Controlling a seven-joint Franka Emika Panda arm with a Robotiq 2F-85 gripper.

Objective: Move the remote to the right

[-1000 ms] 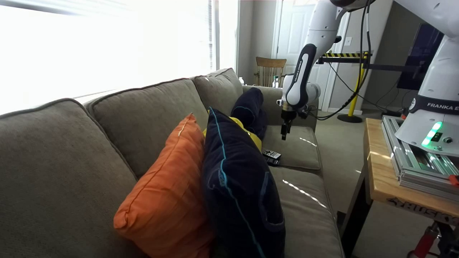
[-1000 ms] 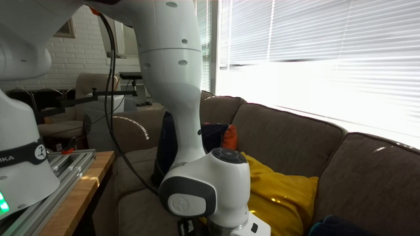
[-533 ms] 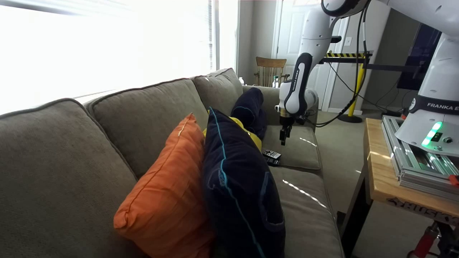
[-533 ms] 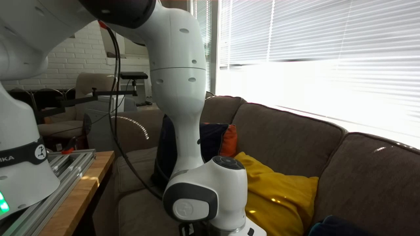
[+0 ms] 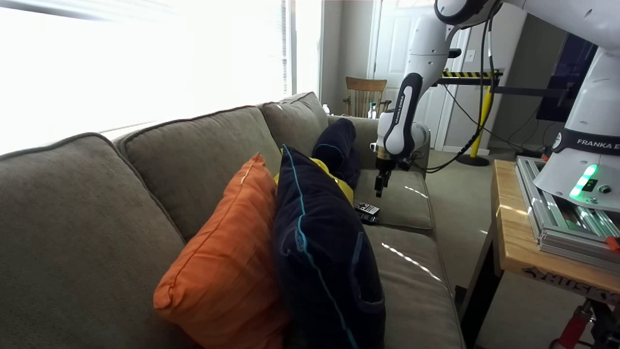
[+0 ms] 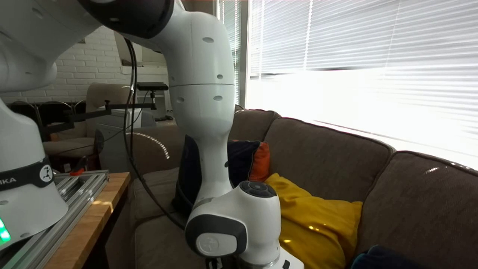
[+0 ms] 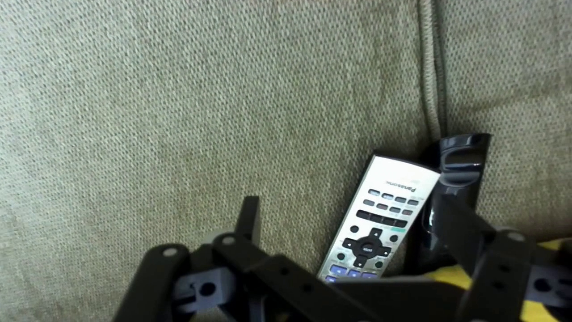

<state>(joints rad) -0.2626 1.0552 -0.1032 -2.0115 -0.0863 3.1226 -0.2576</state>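
The silver-faced Panasonic remote control (image 7: 380, 214) is lying buttons up on the seat of the taupe sofa (image 7: 178, 112); in the wrist view the jaws are hiding its lower end. A glossy black remote-like device (image 7: 460, 181) is resting just beside it at the sofa's piped seam (image 7: 429, 67), and the Panasonic's top corner is appearing to touch it. The jaws are standing spread wide above the seat, the Panasonic showing between them while one side is partly covering the black device. In an exterior view, the Franka arm (image 5: 409, 106) is hanging over the sofa. A yellow pillow (image 6: 317, 220) is leaning against the sofa's back, and a navy pillow (image 5: 327, 252) with blue piping is standing beside an orange pillow (image 5: 227, 259).
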